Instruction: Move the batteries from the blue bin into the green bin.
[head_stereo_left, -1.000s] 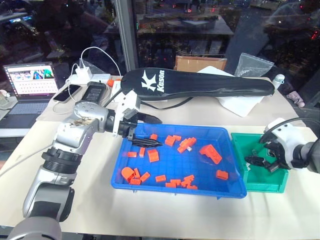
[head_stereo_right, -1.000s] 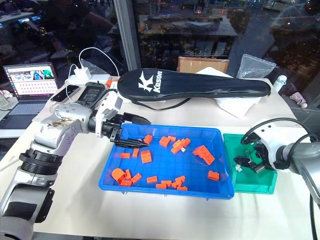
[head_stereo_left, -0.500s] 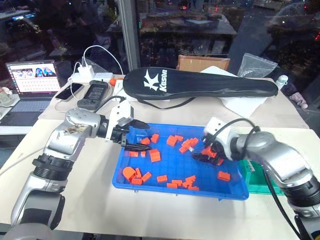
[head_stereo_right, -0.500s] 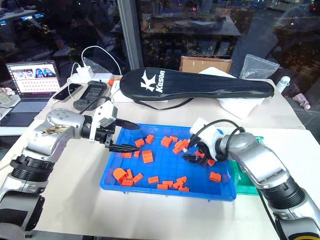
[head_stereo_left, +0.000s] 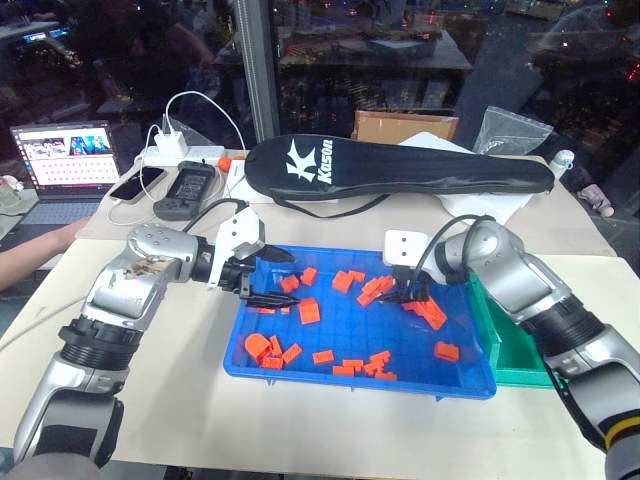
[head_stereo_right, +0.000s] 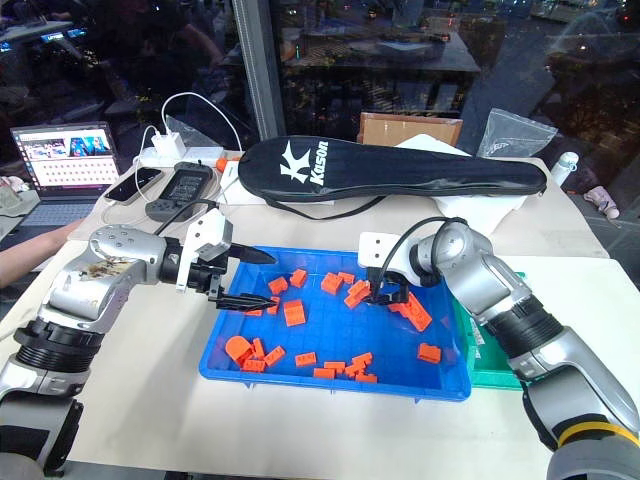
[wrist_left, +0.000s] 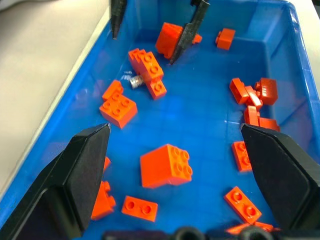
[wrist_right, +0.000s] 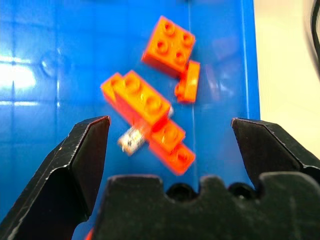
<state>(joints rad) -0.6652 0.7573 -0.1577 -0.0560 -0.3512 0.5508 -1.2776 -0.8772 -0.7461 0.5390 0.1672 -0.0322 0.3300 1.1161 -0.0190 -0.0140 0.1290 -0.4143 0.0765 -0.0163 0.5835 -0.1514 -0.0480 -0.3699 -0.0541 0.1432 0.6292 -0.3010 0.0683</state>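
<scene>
Hovering over blue bin (head_stereo_left: 470, 385): R gripper (head_stereo_left: 410, 297), fingers spread wide, gripping nothing, pointing down at one battery (wrist_right: 132, 141) lying among orange bricks (head_stereo_left: 307, 311) near bin's far wall. L gripper (head_stereo_left: 272, 278) hanging over bin's left end, fingers also spread, empty. Green bin (head_stereo_left: 522, 372) sitting just beside blue bin's right end, on table (head_stereo_left: 190, 380).

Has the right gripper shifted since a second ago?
Yes. The right gripper has swung from over the green bin to the robot's left, now above bricks inside the blue bin.

orange bricks (head_stereo_left: 309, 311), blue bin (head_stereo_left: 470, 382)
</scene>
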